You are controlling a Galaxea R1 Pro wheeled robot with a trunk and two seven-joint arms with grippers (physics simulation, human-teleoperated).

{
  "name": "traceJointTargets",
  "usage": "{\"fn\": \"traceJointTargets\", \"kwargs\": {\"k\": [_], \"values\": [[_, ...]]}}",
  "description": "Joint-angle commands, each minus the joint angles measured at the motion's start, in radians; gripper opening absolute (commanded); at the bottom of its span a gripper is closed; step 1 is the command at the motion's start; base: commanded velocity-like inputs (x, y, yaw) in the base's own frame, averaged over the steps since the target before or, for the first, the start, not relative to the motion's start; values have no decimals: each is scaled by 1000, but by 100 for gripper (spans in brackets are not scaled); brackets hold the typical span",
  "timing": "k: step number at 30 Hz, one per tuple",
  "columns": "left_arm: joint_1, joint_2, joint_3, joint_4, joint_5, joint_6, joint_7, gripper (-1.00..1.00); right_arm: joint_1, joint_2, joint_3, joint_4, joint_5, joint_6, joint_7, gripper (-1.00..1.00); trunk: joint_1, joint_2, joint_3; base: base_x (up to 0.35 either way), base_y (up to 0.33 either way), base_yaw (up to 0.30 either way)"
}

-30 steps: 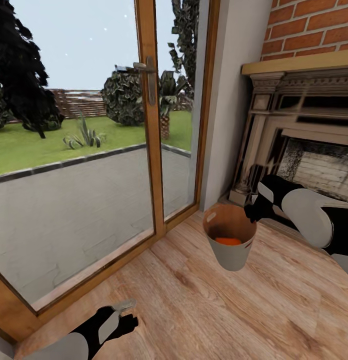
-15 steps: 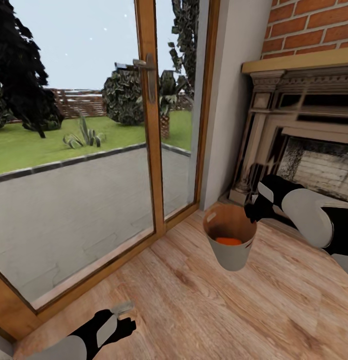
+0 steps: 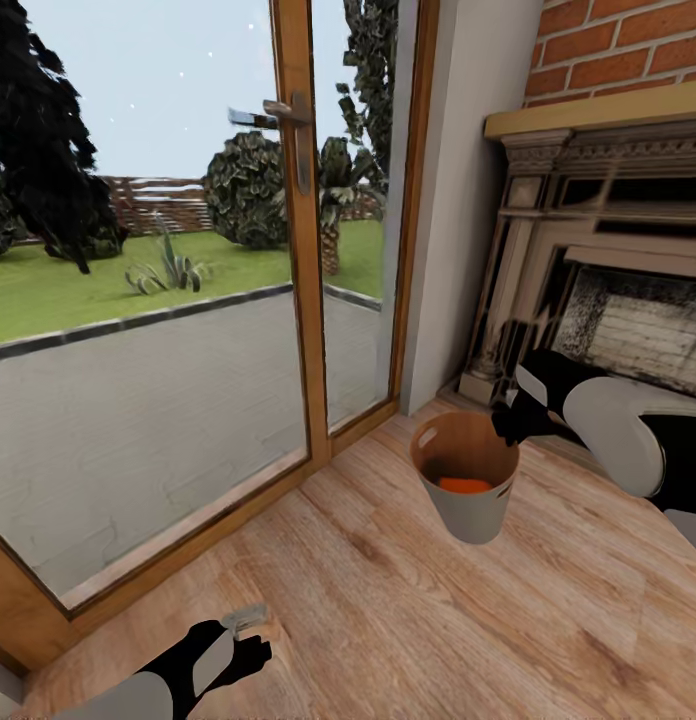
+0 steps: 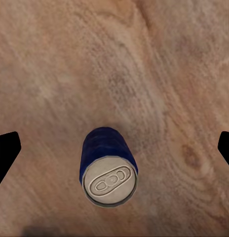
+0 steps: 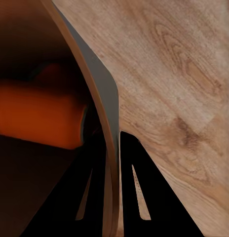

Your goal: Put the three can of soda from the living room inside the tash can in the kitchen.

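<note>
**A:** Trash can first: has anything changed since a second ago?

**B:** Barely. The whole head view has slid a little, so the camera moved. The bin keeps its place in front of the fireplace, off the wood floor, hanging from the right gripper. The left gripper has dropped slightly lower in the picture.

**A:** How does the right gripper hold it?

**B:** By the rim on the fireplace side. In the right wrist view the two fingers are closed tight on the bin's thin wall, one inside and one outside.

**A:** And the cans?

**B:** An orange can lies at the bottom of the bin; the right wrist view shows it on its side close to the inner finger. Whether a second orange one is in there I cannot tell.

**A:** The blue one?

**B:** The head view misses it. In the left wrist view the blue can stands upright on the floor, silver top towards the camera, between the left gripper's two fingertips, which are spread wide and well clear of it, gripping nothing.
</note>
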Motion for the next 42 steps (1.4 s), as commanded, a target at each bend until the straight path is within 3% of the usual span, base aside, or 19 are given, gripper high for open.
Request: {"fn": "traceJointTargets", "kwargs": {"k": [1, 13, 22, 33, 42], "values": [[1, 0, 0, 0, 0, 0, -1, 100, -1, 0, -14, -1, -17, 0, 7, -100, 4, -7, -3, 0, 0, 0], [26, -1, 0, 0, -1, -7, -1, 100, 0, 0, -13, -1, -17, 0, 7, -100, 50, -91, -41, 0, 0, 0], [42, -2, -1, 0, -1, -19, -2, 100, -1, 0, -12, -1, -17, 0, 7, -100, 54, -93, -75, 0, 0, 0], [43, -5, -6, 0, -2, -42, -1, 100, 0, 0, -10, -1, -17, 0, 7, -100, 54, -93, -75, 0, 0, 0], [44, -7, -8, 0, -4, -70, -2, 100, 0, 0, -10, -1, -17, 0, 6, -100, 58, -96, -110, 0, 0, 0]]}}
